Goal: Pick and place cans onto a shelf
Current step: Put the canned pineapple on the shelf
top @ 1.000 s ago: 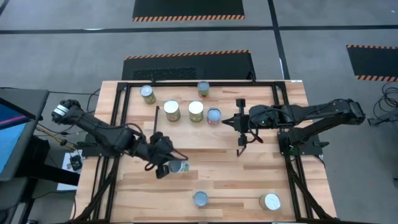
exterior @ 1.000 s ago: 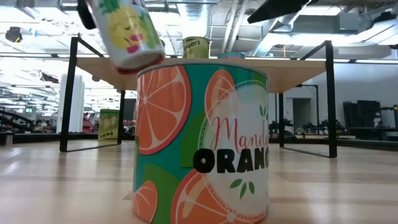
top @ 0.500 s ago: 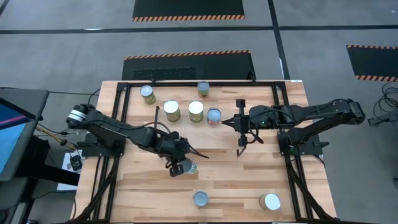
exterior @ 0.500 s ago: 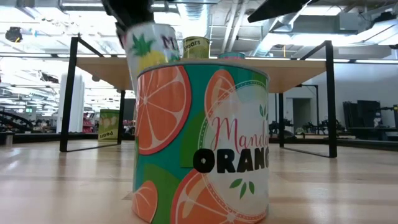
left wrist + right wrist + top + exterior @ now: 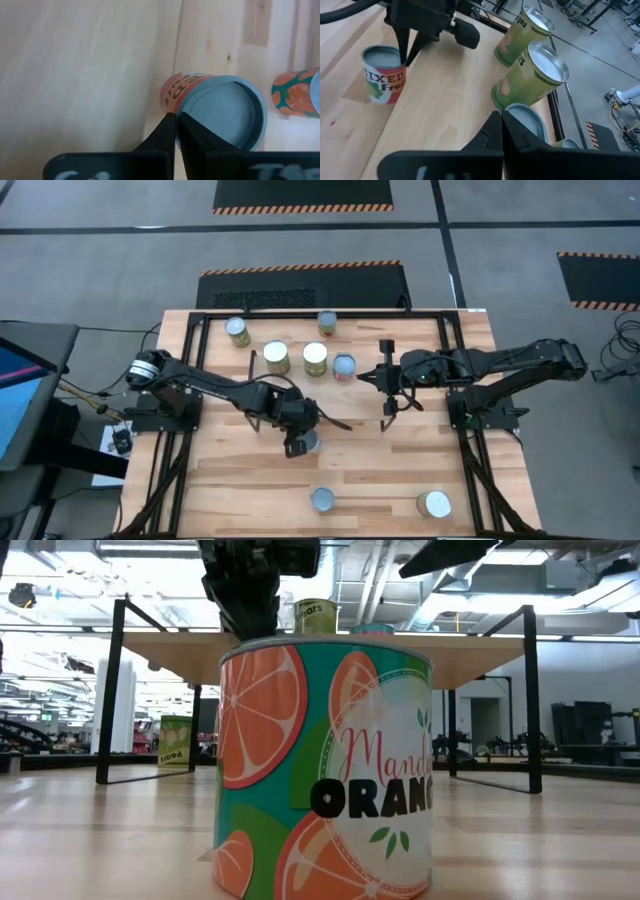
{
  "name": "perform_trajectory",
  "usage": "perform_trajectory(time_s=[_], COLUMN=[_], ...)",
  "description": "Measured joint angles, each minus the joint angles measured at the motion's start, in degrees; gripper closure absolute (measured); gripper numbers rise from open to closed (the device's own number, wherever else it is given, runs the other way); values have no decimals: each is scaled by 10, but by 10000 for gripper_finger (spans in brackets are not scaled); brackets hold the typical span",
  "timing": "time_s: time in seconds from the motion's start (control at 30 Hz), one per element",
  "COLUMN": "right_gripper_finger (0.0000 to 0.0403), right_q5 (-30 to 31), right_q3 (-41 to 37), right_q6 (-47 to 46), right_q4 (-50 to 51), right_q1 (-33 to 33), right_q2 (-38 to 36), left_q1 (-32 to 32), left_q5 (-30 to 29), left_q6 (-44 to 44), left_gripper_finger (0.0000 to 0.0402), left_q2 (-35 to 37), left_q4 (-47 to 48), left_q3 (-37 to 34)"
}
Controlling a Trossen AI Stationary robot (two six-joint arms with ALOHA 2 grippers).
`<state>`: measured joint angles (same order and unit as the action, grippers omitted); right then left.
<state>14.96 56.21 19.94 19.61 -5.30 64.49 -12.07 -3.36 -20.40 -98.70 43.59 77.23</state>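
**Left end effector at mixed-fruit can, mid-desk**

The left end effector (image 5: 298, 442) is out over the middle of the light-wood desk (image 5: 400, 470). Its fingers are pressed together, with the tips on the rim of a small tin can with a red "Mixed Fruit" label and a grey-blue top (image 5: 220, 115). They seem to pinch the rim (the edge itself is hard to see). That mixed-fruit can (image 5: 382, 75) stands upright on the desk, well short of the shelf.

The right end effector (image 5: 367, 377) is closed and empty. It hangs just beside a blue-topped can (image 5: 343, 367) on the shelf.

Two green-label cans with whitish tops (image 5: 276, 358) (image 5: 315, 358) stand in a row with it. Two more cans (image 5: 237, 331) (image 5: 327, 322) stand farther back.

In the low view, the low light-wood shelf on thin black wire legs (image 5: 450, 645) carries a green can (image 5: 315, 615). Another green can (image 5: 175, 743) stands on the desk below it.

A teal can with a mandarin-orange label (image 5: 325, 770) stands at the near edge of the desk, with a white-topped can (image 5: 433, 504) near it.
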Motion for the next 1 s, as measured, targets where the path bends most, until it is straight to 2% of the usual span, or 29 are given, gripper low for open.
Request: perform_trajectory(time_s=[0.13, 0.4, 0.67, 0.8, 1.0], right_gripper_finger=[393, 398, 396, 398, 397], right_q5=[0, 1, 1, 1, 2], right_q3=[0, 0, 0, 0, 0], right_q6=[0, 0, 0, 0, 0], right_q4=[1, 1, 0, 2, 11], right_q1=[-4, -15, -18, -18, -27], right_q2=[0, 0, 0, 0, 0], left_q1=[4, 5, 5, -19, -79], left_q5=[1, 2, -11, -80, -89], left_q6=[1, 0, 35, 63, 78], left_gripper_finger=[397, 357, 394, 400, 401], left_q2=[0, 0, 5, 46, 148], left_q4=[-4, -12, -17, -18, -108], left_q3=[0, -3, -5, -3, -70])
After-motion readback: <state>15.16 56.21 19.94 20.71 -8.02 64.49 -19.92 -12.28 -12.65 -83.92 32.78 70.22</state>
